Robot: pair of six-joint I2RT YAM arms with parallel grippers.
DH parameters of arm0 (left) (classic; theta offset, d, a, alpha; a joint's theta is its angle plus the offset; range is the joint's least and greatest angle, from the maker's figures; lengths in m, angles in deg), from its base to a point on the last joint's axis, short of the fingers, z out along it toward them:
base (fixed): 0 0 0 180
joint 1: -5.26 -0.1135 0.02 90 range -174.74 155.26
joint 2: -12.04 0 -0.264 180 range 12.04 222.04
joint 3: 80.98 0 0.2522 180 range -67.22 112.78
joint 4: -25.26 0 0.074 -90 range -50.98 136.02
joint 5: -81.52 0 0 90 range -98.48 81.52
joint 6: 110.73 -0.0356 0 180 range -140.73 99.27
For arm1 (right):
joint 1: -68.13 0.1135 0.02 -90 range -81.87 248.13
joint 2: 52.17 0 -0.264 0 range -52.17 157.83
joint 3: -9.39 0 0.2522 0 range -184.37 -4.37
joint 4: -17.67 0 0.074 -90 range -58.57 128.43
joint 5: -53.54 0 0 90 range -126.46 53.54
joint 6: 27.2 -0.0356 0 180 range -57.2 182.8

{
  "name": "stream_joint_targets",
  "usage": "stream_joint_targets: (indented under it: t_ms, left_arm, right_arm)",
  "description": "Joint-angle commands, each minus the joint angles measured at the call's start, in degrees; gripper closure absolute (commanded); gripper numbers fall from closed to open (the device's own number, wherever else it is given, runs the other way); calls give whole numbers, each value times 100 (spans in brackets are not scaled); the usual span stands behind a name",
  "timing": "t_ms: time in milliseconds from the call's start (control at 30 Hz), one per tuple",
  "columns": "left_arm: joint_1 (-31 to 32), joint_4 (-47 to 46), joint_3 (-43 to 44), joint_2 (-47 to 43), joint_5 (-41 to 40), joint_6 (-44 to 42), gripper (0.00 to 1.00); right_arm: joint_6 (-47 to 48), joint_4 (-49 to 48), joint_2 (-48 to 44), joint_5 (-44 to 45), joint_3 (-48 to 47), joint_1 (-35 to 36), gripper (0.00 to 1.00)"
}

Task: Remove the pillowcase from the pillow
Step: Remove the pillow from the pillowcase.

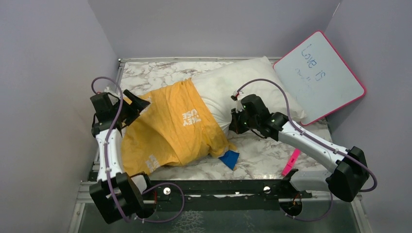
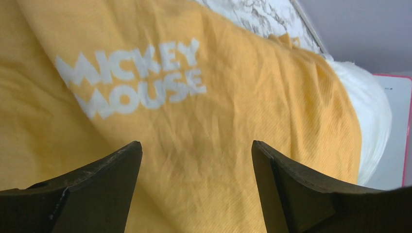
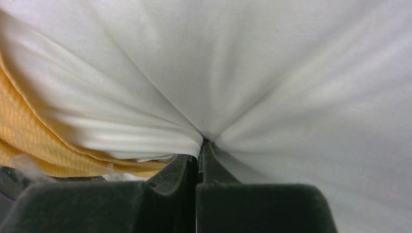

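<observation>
Pillowcase lies orange-yellow face up across the left and middle of the marble tabletop, wrinkled, covering the near-left part of the pillow. Bare white end of the pillow sticks out of the cover's open edge toward the far right, its corner just beside the pink-edged whiteboard that leans against the right wall with blue handwriting on it. White lettering on the cover reads "MICKEY MOUSE" in the left wrist view. A blue corner of the cover's other face shows at its near right end, flat on the marble. Left gripper sits at the cover's far-left edge; left wrist view has its jaws spread wide with nothing between them, orange cloth beyond the tips. Right gripper is at the pillow's near side, just right of the cover's edge; right wrist view shows its jaws closed tight on a pinch of white pillow fabric, creases radiating from the pinch, with the orange hem of the cover just to the left. Small pink object lies on the marble near the right arm; I cannot tell what it is.
</observation>
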Motion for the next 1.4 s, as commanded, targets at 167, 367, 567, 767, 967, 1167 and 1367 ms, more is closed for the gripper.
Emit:
stream_joint_targets:
  t_ms: [167,367,567,767,967,1167,1367]
  left_arm:
    - [130,448,-1439,-1715,314,354,11]
    - [232,-723,-2193,-1907,1182,901,9]
    - [412,-1355,-2615,-1945,998,1254,49]
    - [406,177,-2143,-2403,-847,945,100]
    - [379,1342,-1165,-2356,-2337,389,100]
    - [369,2166,128,-2185,-3408,-36,100]
    - [369,2519,640,-2004,-3506,-150,100]
  right_arm:
    - [19,24,224,-429,-441,-15,99]
    - [-28,-76,252,-558,-419,-12,99]
    - [-129,-128,231,-640,-383,-16,98]
    - [-343,282,223,421,-513,-16,99]
    - [-403,528,196,1097,-637,-14,99]
    - [-432,569,195,1160,-710,-12,99]
    - [-375,567,264,685,-852,-16,99]
